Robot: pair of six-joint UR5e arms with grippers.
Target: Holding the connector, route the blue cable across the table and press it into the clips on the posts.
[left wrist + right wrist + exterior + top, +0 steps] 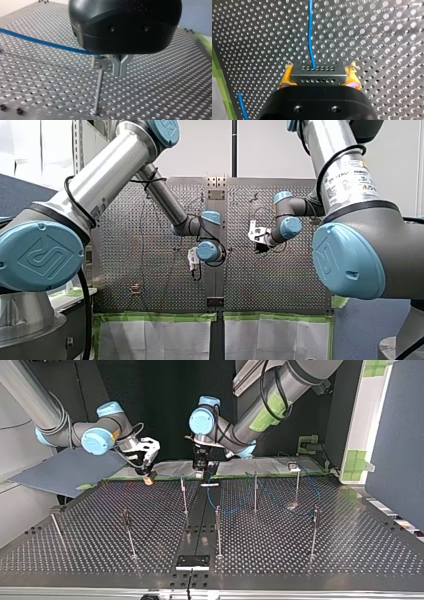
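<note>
Fingers [284,77] of my right gripper [318,72], yellow-padded, were clamped on the connector [317,78], blue cable [310,37] trailing toward twelve o'clock, ready for routing; my left gripper [120,68] sat pinched together beside a post [98,90], probably to guide.

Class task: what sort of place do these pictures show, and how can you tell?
Probably a robotics lab: two robot arms reach over a perforated table set with thin posts, and my right gripper holds a connector on a blue cable.
</note>
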